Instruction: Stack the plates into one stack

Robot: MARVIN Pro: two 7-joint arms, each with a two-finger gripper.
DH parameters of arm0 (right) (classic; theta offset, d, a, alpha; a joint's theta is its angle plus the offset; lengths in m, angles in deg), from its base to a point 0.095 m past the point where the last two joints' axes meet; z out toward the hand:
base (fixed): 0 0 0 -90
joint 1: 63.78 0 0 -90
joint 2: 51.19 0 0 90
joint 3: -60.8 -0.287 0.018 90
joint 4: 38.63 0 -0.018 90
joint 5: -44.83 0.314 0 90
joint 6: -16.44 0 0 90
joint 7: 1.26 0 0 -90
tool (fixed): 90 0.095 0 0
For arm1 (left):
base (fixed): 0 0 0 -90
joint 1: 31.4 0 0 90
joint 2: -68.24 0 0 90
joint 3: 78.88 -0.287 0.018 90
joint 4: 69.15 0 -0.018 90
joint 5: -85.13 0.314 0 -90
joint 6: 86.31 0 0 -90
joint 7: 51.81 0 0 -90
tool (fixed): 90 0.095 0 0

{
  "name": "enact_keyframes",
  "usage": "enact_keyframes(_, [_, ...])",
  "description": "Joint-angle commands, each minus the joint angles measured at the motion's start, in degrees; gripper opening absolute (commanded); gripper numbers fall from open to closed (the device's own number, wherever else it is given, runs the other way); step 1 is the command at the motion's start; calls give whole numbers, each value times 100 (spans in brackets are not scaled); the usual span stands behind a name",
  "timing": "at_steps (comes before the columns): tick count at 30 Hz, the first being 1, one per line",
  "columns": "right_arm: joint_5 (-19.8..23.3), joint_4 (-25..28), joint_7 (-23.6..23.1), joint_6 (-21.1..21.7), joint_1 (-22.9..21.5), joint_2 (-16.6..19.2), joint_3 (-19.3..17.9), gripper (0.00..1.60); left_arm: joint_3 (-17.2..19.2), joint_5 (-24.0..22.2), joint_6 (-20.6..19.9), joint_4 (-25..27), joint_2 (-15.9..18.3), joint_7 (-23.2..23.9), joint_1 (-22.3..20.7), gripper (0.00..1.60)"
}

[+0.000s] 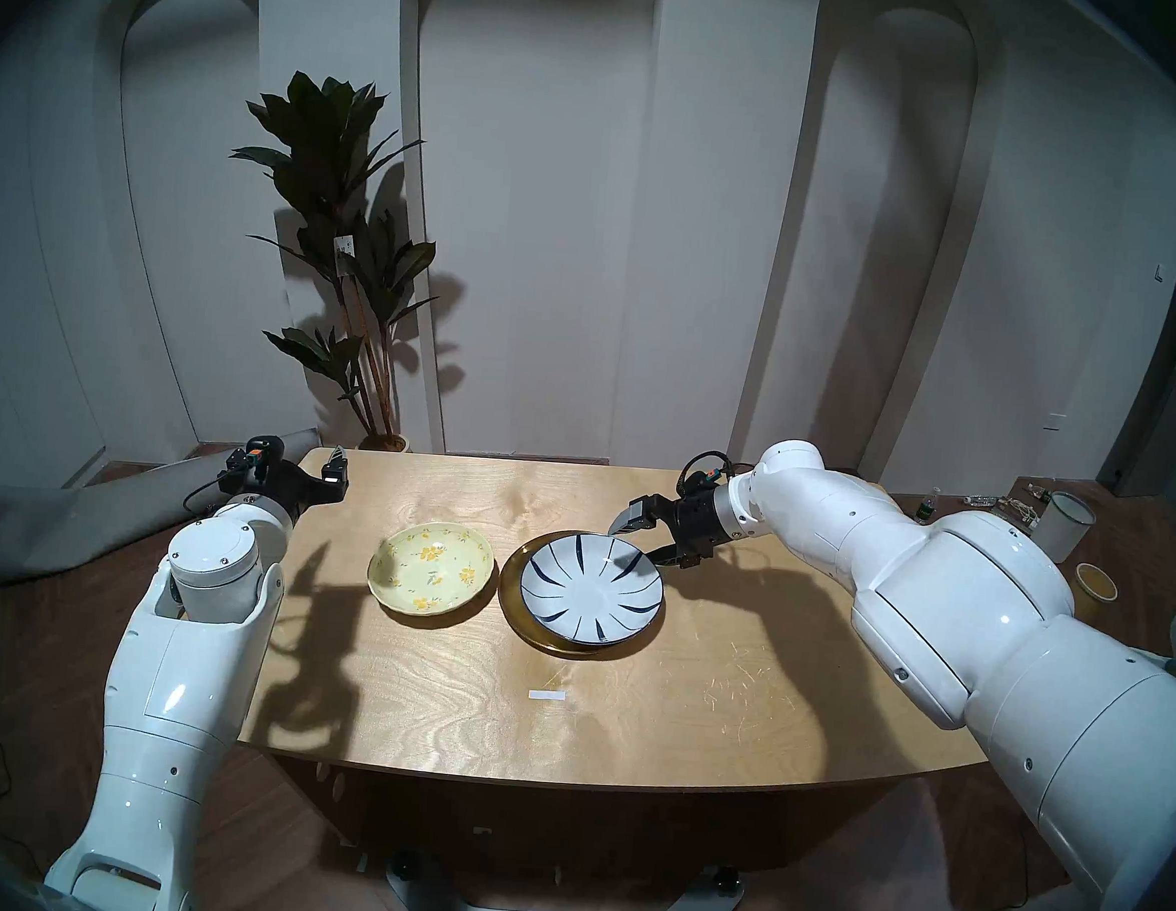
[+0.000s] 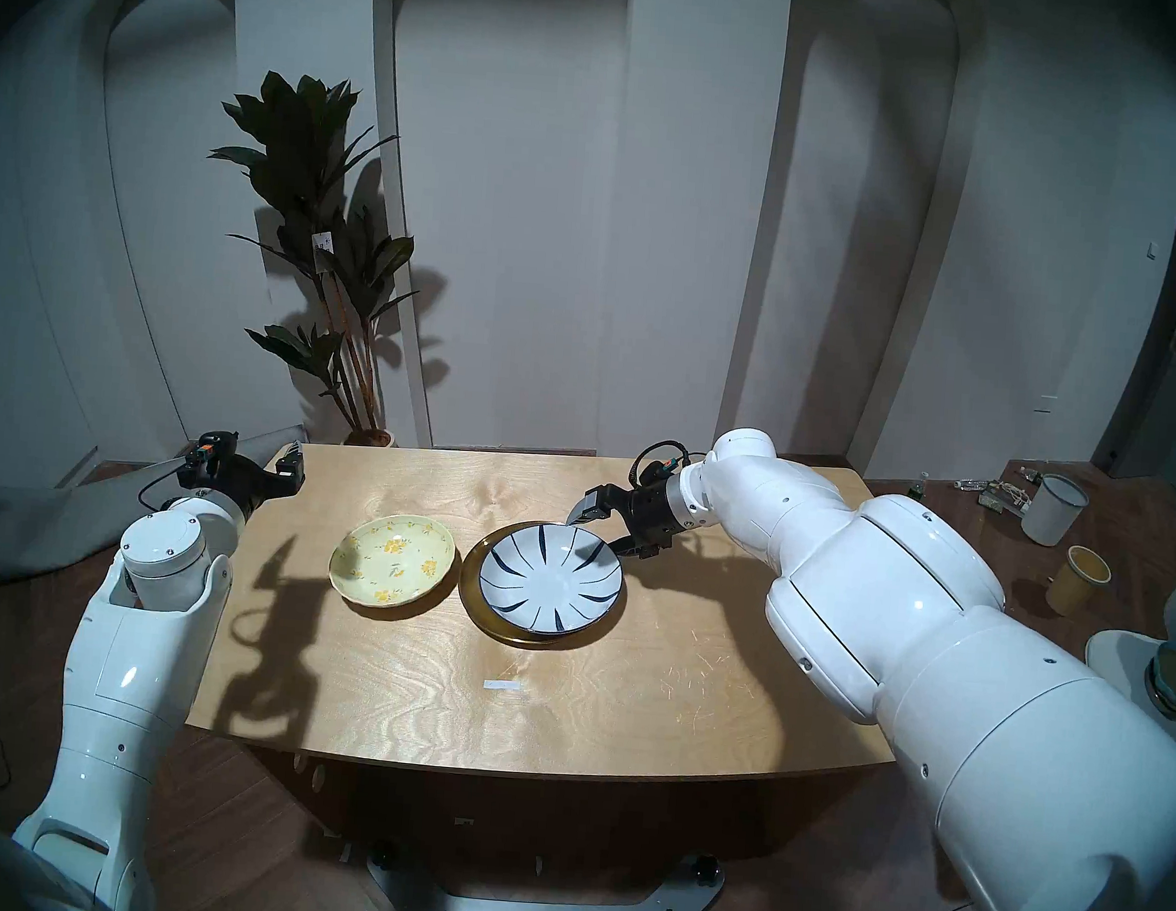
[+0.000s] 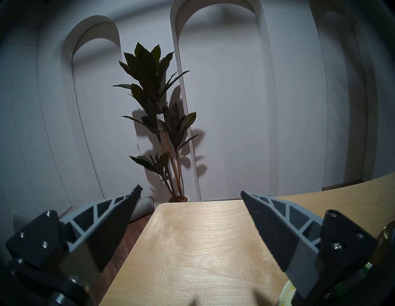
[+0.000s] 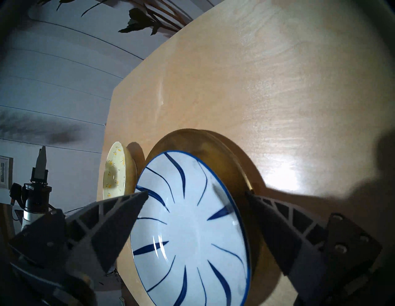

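Staged home-like room — arched wall panels (image 1: 520, 196), potted plant (image 1: 351, 233), wooden table (image 1: 456, 706).

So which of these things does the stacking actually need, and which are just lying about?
Part of the job:
gold plate
white-and-blue plate, lying on the gold one
pale-yellow floral plate, apart

Just there:
potted plant
white paper strip
cups on the floor

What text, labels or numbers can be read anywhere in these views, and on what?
None is legible.
Tag on the plant: dark print, too small and blurred to read.
White strip on the table: no marks can be made out.
White-and-blue plate, pale-yellow floral plate, gold plate: patterns only, no lettering.
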Motion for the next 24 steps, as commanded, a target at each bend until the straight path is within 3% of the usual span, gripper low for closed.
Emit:
enact_keyframes(1, [-168,178,-268,-8,-556,275,178,160,-75,-15,59,261,47,142,-78,160])
enact_keyframes(7, [-259,424,-805,-8,-436,625,275,160,-150,49,27,497,341,520,141,160])
enact_keyframes(11, [-150,525,-1089,-111,-383,828,128,160,-137,79,-10,475,481,706,146,160])
enact_keyframes(17, [-130,618,-1130,-291,-416,1107,18,160,-16,163,-30,396,710,892,101,160])
enact_keyframes(24, [-147,615,-1239,-431,11,1297,23,160,155,187,-25,290,882,1095,66,160])
